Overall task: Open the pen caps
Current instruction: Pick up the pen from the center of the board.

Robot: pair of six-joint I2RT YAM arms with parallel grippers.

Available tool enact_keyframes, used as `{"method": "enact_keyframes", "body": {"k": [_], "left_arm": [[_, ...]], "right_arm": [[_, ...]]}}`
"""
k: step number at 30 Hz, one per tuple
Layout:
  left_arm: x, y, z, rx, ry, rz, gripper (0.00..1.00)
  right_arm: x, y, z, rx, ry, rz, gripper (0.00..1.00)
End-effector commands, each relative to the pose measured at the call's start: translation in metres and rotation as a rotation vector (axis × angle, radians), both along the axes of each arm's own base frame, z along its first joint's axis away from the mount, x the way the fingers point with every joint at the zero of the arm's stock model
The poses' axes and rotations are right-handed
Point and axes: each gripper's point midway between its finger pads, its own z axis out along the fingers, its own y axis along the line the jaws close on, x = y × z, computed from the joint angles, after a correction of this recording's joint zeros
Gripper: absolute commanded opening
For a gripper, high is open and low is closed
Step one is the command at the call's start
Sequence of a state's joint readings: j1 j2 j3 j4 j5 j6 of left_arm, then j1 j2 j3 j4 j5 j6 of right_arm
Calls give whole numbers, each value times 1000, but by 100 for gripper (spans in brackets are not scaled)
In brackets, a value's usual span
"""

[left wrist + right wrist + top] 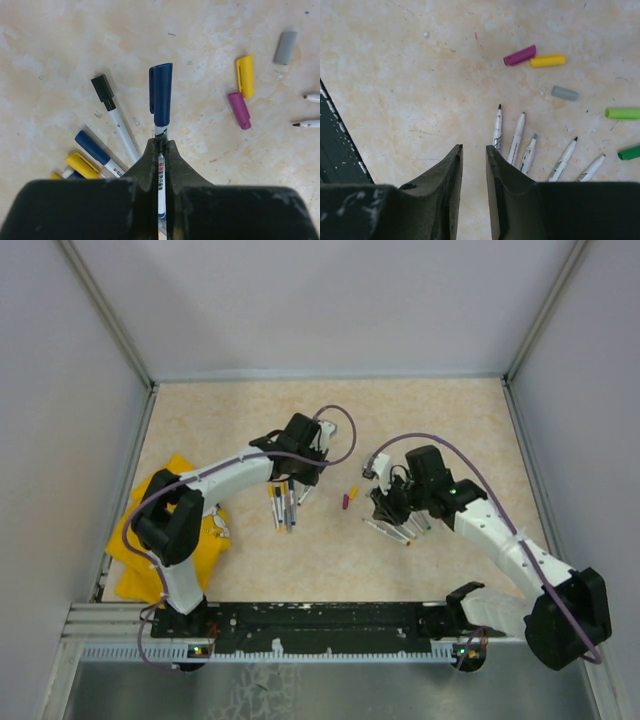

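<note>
My left gripper is shut on the white barrel of a pen. That pen's dark blue cap is still on and sticks out past the fingertips. Beside it lie capped pens with black, blue and yellow caps. Loose pen caps lie between the arms: magenta, yellow, grey and two green ones. My right gripper is open and holds nothing. It hovers just left of several uncapped pens. From above, the left gripper and right gripper face each other.
A yellow cloth lies under the left arm at the table's left edge. A black rail runs along the near edge. Grey walls close in the back and both sides.
</note>
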State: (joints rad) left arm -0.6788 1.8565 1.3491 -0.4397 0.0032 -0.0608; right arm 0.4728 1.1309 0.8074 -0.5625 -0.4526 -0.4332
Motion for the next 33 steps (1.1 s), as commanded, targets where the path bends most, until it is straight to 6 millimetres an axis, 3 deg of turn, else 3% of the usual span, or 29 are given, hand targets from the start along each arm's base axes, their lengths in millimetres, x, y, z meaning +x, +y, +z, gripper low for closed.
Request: {"method": "enact_keyframes", "body": {"k": [1, 5, 10, 12, 16, 23, 33], "left_arm": [[-4, -16, 33, -156, -59, -5, 0], [-16, -17, 56, -259, -106, -16, 0], [-33, -15, 84, -392, -168, -28, 0], [-40, -16, 98, -460, -204, -38, 0], [-59, -15, 115, -580, -238, -65, 0], [-94, -24, 133, -793, -219, -148, 0], [-113, -13, 155, -978, -304, -140, 0]], "right_arm": [[3, 22, 57, 190, -85, 46, 26], [-2, 30, 81, 259, -120, 80, 26], [-11, 36, 129, 359, -206, 127, 25], [-18, 40, 137, 401, -212, 161, 26], [-32, 47, 123, 472, -176, 234, 31], [-35, 44, 104, 518, -139, 218, 43], [-31, 46, 96, 541, -95, 197, 45]]}}
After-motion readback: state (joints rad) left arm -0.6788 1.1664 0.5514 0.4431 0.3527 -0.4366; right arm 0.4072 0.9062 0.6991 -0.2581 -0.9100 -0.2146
